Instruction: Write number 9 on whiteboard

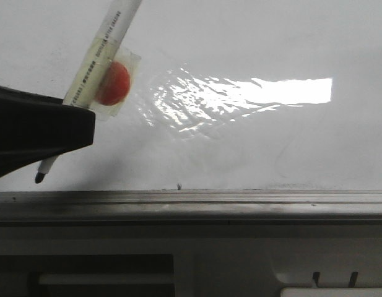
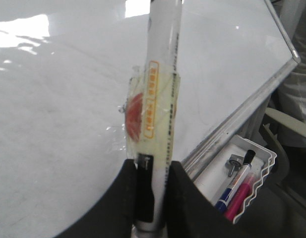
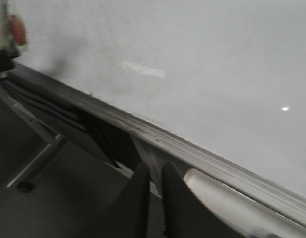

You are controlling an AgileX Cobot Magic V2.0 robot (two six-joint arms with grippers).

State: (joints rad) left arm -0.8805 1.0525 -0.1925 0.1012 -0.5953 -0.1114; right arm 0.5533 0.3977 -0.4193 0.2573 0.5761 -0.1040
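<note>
Gripping marker point(image 2: 160, 99), label unreadable.

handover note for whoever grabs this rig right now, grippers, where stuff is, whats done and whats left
Left gripper: shut on the marker, tip pointing down well in front of the whiteboard's lower left.
Right gripper: holds nothing, jaws close together, below the tray edge.
Done: marker in hand. No stroke shows on the board.
Left: write the whole 9.

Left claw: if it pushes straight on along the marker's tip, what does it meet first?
Probably not the whiteboard: the left claw grips the marker, whose tip points down well in front of its surface; exact gap unclear.
</note>
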